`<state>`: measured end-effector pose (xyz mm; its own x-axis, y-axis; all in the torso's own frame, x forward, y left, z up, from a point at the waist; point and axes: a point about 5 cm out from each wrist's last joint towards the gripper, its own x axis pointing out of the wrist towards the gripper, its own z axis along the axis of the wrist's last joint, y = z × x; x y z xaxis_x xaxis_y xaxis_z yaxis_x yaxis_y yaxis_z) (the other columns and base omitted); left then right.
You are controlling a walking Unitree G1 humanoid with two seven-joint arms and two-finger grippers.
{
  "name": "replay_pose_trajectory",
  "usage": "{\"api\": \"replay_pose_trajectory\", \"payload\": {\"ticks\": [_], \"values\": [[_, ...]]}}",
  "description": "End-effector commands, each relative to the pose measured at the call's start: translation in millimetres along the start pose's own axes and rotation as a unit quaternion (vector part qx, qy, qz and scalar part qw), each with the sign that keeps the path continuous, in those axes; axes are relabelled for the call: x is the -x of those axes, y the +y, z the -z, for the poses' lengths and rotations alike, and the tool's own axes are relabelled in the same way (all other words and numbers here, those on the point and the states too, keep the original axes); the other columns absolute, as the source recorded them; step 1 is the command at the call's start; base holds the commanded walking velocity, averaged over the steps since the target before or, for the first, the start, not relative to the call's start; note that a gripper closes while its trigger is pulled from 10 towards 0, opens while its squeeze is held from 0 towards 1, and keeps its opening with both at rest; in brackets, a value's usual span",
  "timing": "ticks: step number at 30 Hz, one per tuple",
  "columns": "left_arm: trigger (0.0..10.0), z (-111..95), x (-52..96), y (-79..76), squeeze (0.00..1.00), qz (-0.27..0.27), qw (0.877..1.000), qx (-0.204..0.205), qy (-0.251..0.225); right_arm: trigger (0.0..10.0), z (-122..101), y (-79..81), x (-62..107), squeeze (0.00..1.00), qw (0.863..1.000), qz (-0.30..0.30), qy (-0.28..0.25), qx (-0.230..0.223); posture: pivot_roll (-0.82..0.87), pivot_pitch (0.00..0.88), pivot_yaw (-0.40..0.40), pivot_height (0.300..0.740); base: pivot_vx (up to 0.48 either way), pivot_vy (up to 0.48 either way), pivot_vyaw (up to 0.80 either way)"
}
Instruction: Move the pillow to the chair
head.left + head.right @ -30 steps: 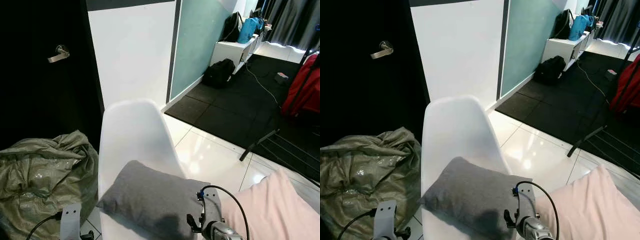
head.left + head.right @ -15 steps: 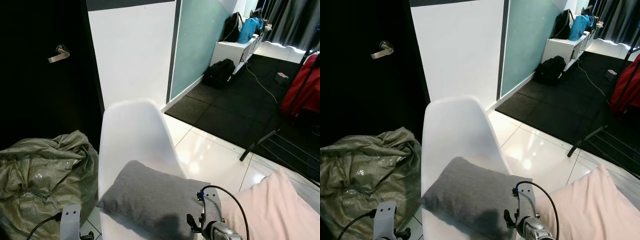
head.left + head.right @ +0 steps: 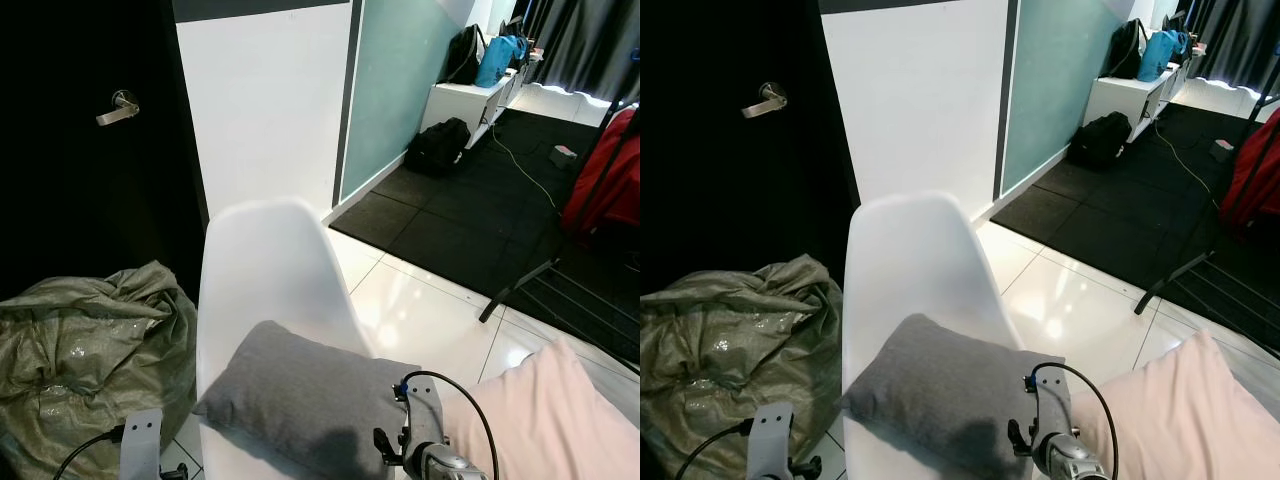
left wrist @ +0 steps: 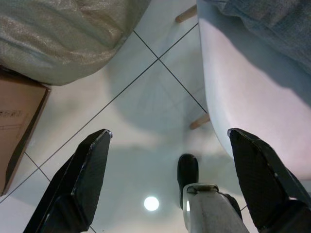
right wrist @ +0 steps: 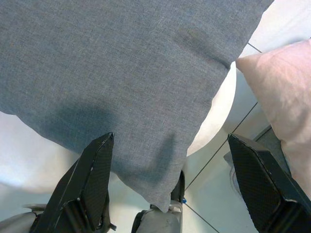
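Note:
The grey pillow [image 3: 300,400] lies flat on the seat of the white moulded chair [image 3: 265,260], its far corner reaching the seat's right edge. In the right wrist view my right gripper [image 5: 170,145] hovers open just above the pillow [image 5: 121,73], with both black fingers spread wide and nothing held between them. My right wrist [image 3: 425,445] sits at the pillow's near right corner. My left gripper [image 4: 170,133] is open over the tiled floor beside the chair's seat shell [image 4: 248,97], and it holds nothing.
A crumpled green-grey sack [image 3: 90,350] lies on the floor left of the chair. A pink cushion [image 3: 550,420] is at the near right. A black door with a handle [image 3: 117,107] stands behind. A black bag [image 3: 440,145] and rack legs [image 3: 520,285] are further right. A cardboard box [image 4: 17,126] sits by the sack.

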<state>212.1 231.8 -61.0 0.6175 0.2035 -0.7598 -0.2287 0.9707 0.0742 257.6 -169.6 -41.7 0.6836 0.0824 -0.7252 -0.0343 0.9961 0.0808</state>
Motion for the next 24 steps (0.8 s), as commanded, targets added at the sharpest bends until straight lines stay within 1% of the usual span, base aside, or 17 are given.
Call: {"api": "replay_pose_trajectory", "payload": {"ticks": [1,24], "values": [[10.0,7.4,1.0,0.2,0.00,0.001,1.000,-0.010,0.011,10.0,3.9,-2.0,0.7,0.00,1.000,0.003,0.004,0.003,-0.02,0.015,-0.026,0.740,-0.319,0.000,0.00],[10.0,4.2,0.4,-4.3,0.00,0.004,1.000,-0.012,0.007,10.0,2.3,-1.0,0.4,0.00,1.000,0.004,0.001,0.000,-0.03,0.035,-0.025,0.740,-0.313,0.000,0.00]]}}
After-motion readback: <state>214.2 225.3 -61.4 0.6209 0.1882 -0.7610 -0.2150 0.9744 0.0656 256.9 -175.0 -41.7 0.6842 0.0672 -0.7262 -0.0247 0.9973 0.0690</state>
